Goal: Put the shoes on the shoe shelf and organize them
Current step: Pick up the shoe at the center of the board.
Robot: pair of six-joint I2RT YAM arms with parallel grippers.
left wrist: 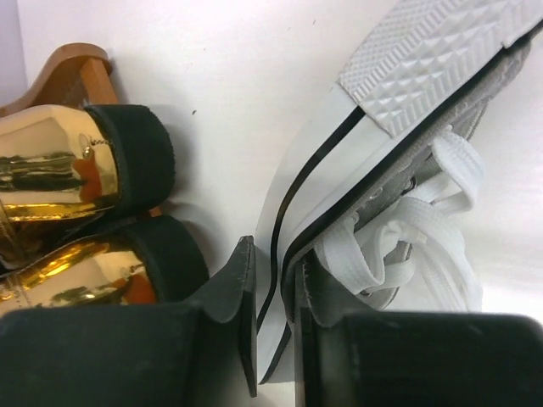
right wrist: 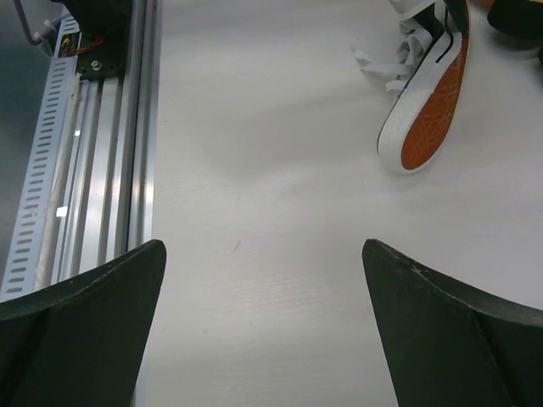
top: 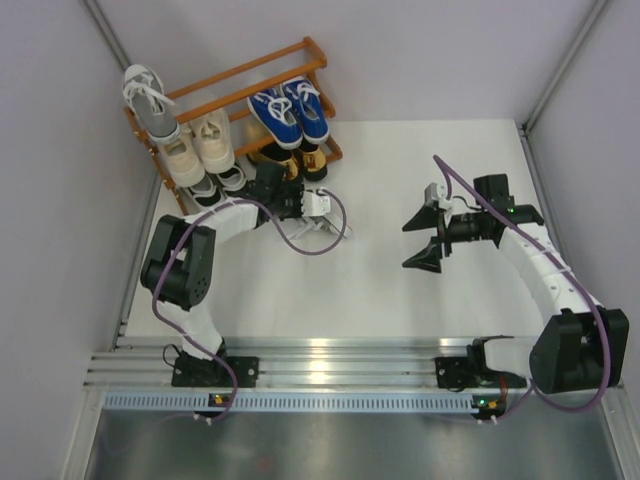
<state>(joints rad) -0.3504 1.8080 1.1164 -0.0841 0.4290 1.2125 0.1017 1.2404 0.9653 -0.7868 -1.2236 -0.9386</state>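
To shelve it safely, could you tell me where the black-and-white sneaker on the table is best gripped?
I'd pinch the sneaker by its side wall beside the laces, coming from the open top: it lies on its side, leaving that thin wall exposed. The left claw grips there.

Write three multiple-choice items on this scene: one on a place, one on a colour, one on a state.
1. Where are the blue sneakers?
A. on the shelf
B. in a box
C. hanging from a hook

2. What colour are the loafers?
A. silver
B. gold
C. red

3. How is the right gripper?
A. shut on a shoe
B. shut on nothing
C. open

Answers:
1 A: the pair sits side by side on the slats.
2 B: they shine gold in the left wrist view.
3 C: its fingers stand wide apart with nothing between them.
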